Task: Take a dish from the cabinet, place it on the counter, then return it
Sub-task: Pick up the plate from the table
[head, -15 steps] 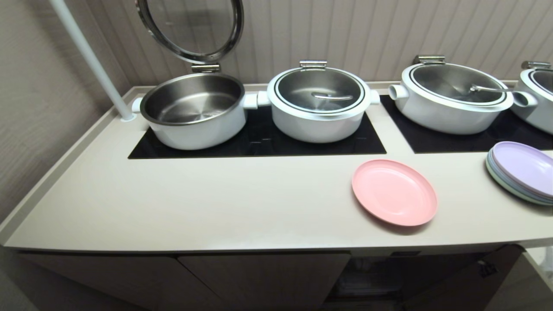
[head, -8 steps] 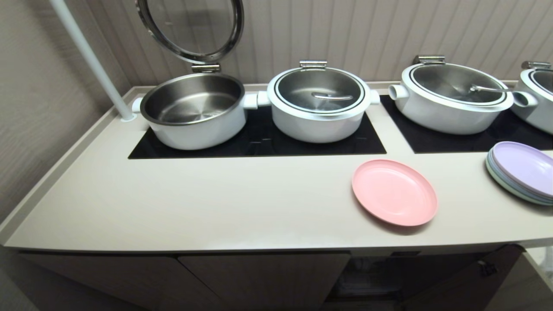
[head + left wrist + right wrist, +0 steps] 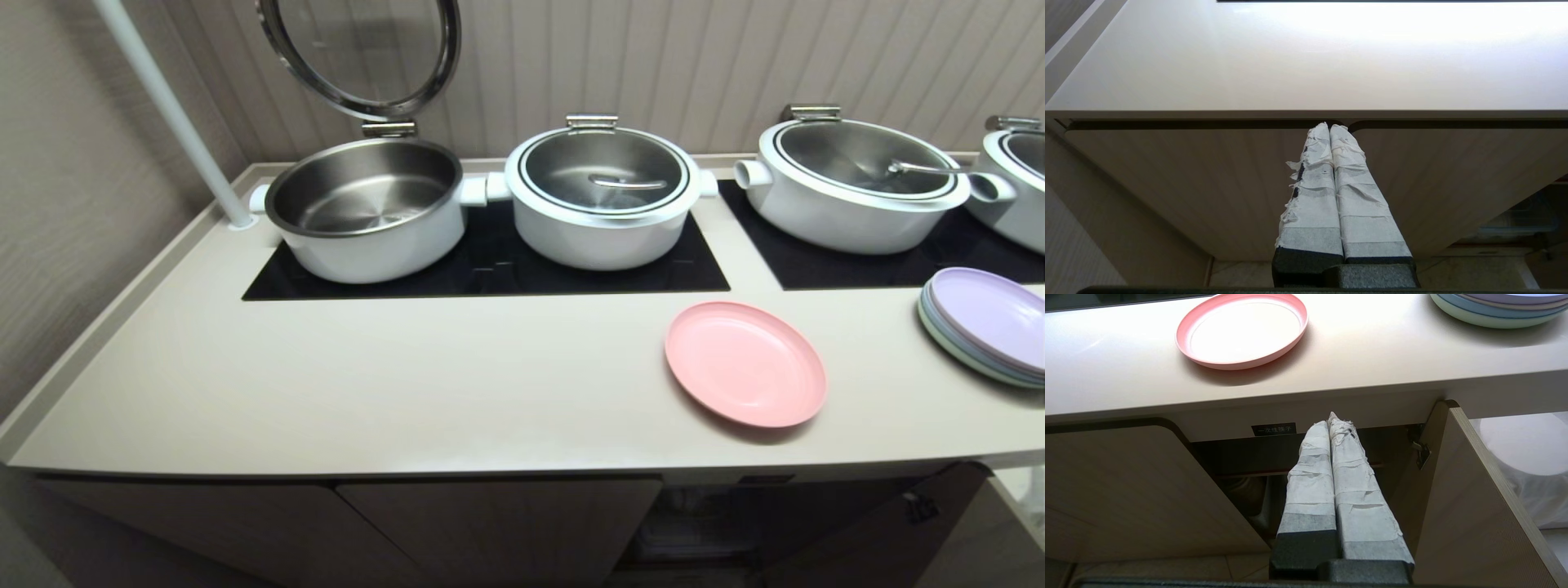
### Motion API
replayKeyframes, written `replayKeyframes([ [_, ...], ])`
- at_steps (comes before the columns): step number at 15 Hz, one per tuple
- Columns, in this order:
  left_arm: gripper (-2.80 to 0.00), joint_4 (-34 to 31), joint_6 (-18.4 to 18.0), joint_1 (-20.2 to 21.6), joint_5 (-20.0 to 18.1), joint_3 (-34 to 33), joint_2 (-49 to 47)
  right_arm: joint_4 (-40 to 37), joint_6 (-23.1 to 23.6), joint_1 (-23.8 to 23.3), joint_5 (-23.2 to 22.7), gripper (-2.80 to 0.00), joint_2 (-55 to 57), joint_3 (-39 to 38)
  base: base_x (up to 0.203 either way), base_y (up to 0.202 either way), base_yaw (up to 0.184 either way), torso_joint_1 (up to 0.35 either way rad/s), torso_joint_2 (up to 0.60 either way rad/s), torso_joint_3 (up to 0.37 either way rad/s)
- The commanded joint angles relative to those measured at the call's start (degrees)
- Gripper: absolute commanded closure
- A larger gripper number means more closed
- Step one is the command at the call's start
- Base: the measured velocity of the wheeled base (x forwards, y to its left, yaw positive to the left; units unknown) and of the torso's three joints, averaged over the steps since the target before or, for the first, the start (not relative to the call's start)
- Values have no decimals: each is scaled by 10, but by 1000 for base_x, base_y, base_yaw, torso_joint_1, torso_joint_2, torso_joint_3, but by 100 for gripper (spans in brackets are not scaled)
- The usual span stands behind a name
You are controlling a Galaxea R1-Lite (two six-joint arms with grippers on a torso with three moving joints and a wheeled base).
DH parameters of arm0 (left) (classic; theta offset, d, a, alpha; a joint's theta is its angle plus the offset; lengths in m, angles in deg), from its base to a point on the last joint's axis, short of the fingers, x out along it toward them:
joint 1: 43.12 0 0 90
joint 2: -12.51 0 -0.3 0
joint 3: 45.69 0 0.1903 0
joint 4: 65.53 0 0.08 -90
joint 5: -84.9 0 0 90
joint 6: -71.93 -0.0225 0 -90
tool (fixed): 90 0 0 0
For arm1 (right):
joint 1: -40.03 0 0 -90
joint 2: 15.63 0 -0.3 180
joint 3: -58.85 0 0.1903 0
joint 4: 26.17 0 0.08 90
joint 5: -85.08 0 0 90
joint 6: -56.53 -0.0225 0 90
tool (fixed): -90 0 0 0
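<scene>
Right wrist view gives us the key line: the dish [image 3: 1242, 330] sits flat on the counter [image 3: 1372, 363] in the upper left of the frame, up and over the edge from our right gripper [image 3: 1334, 418], whose taped fingers are pressed together, empty, before the open cabinet [image 3: 1241, 486]. Our left gripper [image 3: 1329, 126], also closed, faces a shut door further off, so we judge the right arm nearer.

Four white pots [image 3: 604, 196] in a far row on black cooktop panels [image 3: 490, 269], leftmost pot [image 3: 363, 208] with lid [image 3: 359, 53] raised. Plate stack [image 3: 984, 325] at right, lilac on top. White pole [image 3: 167, 110] far left.
</scene>
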Motion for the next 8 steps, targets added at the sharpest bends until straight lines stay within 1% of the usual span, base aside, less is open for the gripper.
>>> replayKeyframes([
  [1, 0, 0, 0, 0, 0, 0, 0, 0, -1, 0, 1, 0, 1, 0, 0, 0, 0, 0, 0, 0],
  [8, 0, 0, 0, 0, 0, 0, 0, 0, -1, 0, 1, 0, 1, 0, 0, 0, 0, 0, 0, 0],
])
